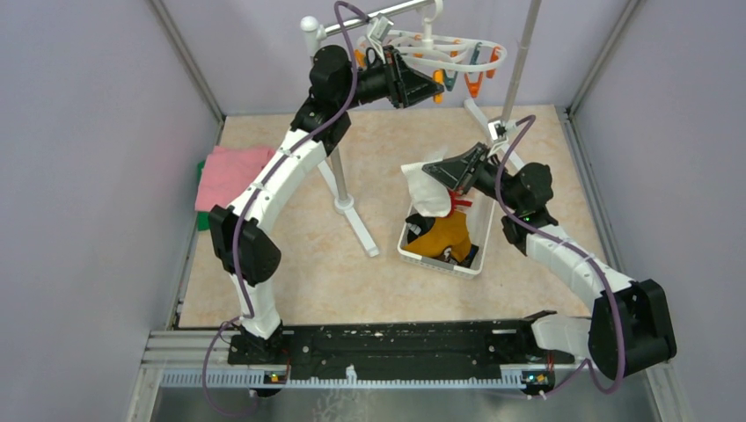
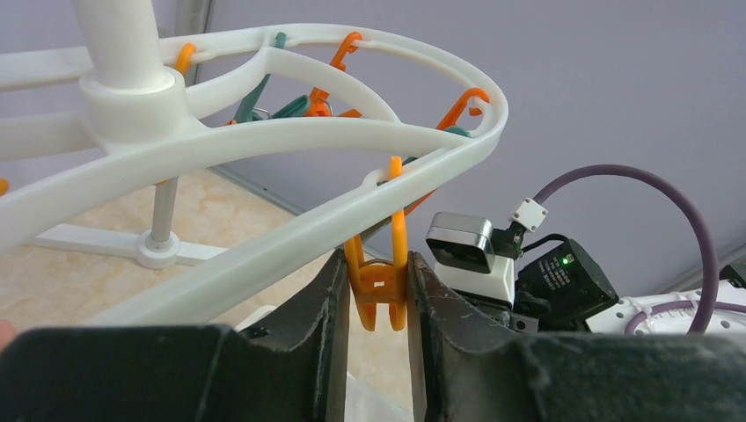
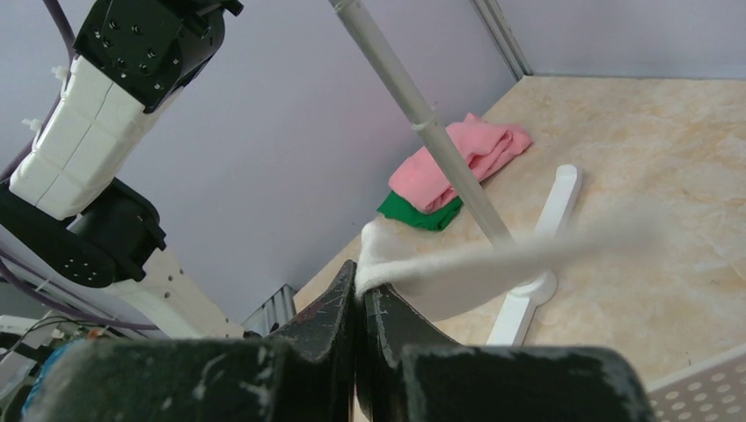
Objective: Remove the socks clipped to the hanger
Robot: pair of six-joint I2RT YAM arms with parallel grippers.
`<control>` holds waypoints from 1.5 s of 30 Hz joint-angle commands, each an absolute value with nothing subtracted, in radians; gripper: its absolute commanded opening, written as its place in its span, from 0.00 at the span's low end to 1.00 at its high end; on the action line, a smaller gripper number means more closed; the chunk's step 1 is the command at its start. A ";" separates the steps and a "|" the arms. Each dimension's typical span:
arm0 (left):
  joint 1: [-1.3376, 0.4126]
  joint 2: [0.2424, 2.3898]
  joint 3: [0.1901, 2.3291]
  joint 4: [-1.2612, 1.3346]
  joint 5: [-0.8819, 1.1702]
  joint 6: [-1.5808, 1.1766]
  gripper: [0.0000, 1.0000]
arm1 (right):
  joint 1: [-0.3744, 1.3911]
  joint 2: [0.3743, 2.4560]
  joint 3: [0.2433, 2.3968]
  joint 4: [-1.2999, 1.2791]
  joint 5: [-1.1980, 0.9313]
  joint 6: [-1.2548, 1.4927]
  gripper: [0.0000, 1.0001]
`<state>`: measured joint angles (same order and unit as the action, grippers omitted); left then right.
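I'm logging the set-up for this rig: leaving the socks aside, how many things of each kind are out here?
folded cloths: 2, a pink cloth and a green cloth
basket: 1
pole rack: 1
hanger: 1
Total: 5

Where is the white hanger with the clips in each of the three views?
Top external: the hanger at top centre, beside the left gripper.
Left wrist: the hanger spans the upper half, an orange clip between the fingers.
Right wrist: not in it.
Shared landmark: the pole rack.
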<state>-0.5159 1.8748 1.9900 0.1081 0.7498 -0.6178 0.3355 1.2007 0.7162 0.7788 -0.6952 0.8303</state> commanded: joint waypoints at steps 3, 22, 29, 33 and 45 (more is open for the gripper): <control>-0.493 1.850 1.946 0.083 0.741 -0.671 0.12 | 0.345 1.200 0.736 0.777 -0.697 0.803 0.02; -0.438 1.526 1.441 -0.257 0.908 -0.278 0.99 | 0.296 1.095 0.709 0.267 -0.296 0.433 0.12; -0.413 1.525 1.412 -0.689 0.780 0.077 0.99 | 0.296 1.100 0.716 0.114 -0.109 0.401 0.44; -0.346 1.514 1.391 -0.697 0.690 0.161 0.99 | 0.308 1.091 0.755 0.005 -0.040 0.372 0.99; -0.278 1.524 1.277 -0.455 0.468 0.246 0.99 | 0.309 1.004 0.762 -0.105 0.044 0.404 0.99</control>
